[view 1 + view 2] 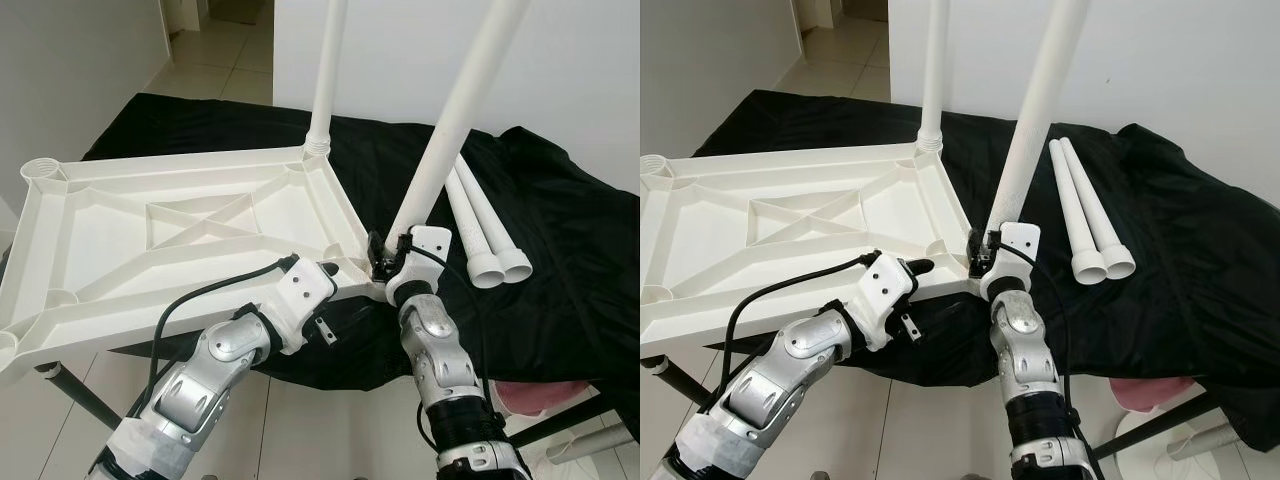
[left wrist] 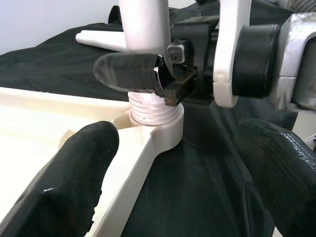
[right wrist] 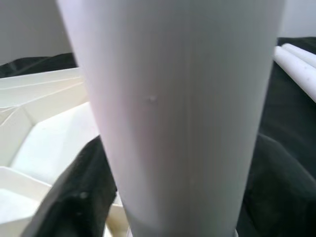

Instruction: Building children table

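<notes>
An upturned white tabletop (image 1: 180,235) lies on a black cloth (image 1: 560,260). The left gripper (image 1: 330,270) sits open at its near corner. The right gripper (image 1: 385,262) clamps a leg (image 1: 455,125) standing in that corner's socket. Two legs (image 1: 480,235) lie rightward.

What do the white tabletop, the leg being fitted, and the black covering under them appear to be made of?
Tabletop: likely moulded plastic, matte white, judging by its ribbed underside and formed corner sockets. Leg held by the right hand: smooth, slightly glossy white plastic tube with a moulded threaded end. Covering: soft black fabric, as its wrinkles and draped folds suggest.
</notes>
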You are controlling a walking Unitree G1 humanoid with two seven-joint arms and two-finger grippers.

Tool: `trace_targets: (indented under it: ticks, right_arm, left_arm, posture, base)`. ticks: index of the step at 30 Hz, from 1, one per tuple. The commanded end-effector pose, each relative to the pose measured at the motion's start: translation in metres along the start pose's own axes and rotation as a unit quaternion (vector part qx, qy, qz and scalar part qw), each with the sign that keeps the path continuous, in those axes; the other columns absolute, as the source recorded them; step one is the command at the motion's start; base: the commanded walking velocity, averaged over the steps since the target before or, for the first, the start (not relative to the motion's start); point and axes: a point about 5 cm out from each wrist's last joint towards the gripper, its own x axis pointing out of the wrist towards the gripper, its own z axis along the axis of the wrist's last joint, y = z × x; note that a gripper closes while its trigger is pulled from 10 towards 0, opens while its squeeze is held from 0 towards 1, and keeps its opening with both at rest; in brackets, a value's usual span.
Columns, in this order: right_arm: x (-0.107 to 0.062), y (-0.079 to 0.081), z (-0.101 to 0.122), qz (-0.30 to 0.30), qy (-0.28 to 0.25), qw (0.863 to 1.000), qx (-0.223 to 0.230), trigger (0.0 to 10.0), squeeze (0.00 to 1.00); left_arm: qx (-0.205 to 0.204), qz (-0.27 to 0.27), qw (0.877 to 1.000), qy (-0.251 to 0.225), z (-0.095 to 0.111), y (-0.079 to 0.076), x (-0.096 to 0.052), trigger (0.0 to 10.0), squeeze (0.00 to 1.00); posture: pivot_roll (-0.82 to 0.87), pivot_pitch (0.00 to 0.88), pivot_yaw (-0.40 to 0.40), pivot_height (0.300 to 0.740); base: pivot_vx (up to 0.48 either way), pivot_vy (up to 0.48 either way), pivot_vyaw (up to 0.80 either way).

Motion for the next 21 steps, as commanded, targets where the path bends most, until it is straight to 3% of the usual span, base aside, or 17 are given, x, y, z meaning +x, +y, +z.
trace_targets:
  ticks: [1, 5, 6, 8, 9, 12, 21]
  right_arm:
    - [-0.005, -0.005, 0.002, 0.027, -0.009, 1.0, -0.006, 10.0, 1.0]
    - [-0.01, -0.015, 0.002, 0.065, -0.007, 0.998, -0.019, 10.0, 1.0]
    - [-0.011, -0.021, 0.002, 0.085, -0.007, 0.996, -0.028, 10.0, 0.8]
    - [-0.013, -0.024, 0.002, 0.098, -0.007, 0.995, -0.033, 10.0, 0.8]
    - [-0.014, -0.026, 0.002, 0.119, -0.008, 0.992, -0.036, 10.0, 0.0]
    - [-0.015, -0.033, 0.003, 0.184, -0.004, 0.981, -0.062, 10.0, 0.0]
    - [-0.001, -0.041, -0.002, 0.244, 0.025, 0.965, -0.088, 10.0, 0.0]
  left_arm:
    - [0.005, -0.033, 0.999, 0.001, 0.001, -0.008, 0.001, 10.0, 0.0]
    - [0.006, -0.035, 0.999, 0.002, 0.001, -0.008, 0.0, 10.0, 0.0]
    - [0.006, -0.034, 0.999, 0.003, 0.001, -0.007, -0.001, 10.0, 0.0]
    - [0.007, -0.033, 0.999, 0.003, 0.001, -0.006, -0.001, 10.0, 0.0]
    - [0.007, -0.033, 0.999, 0.004, 0.001, -0.006, -0.001, 10.0, 0.0]
    - [0.009, -0.034, 0.999, 0.002, 0.001, -0.006, 0.0, 10.0, 0.0]
    - [0.011, -0.036, 0.999, -0.002, 0.002, -0.006, 0.005, 10.0, 0.0]
  posture:
    - [0.03, 0.0, -0.084, 0.74]
    - [0.03, 0.0, -0.084, 0.74]
    - [0.03, 0.0, -0.083, 0.74]
    - [0.03, 0.0, -0.083, 0.74]
    - [0.03, 0.0, -0.08, 0.74]
    - [0.03, 0.0, -0.081, 0.74]
    - [0.02, 0.0, -0.08, 0.74]
  base:
    - [0.0, 0.0, 0.0]
    - [0.0, 0.0, 0.0]
    - [0.0, 0.0, 0.0]
    - [0.0, 0.0, 0.0]
    - [0.0, 0.0, 0.0]
    - [0.0, 0.0, 0.0]
    - [0.0, 0.0, 0.0]
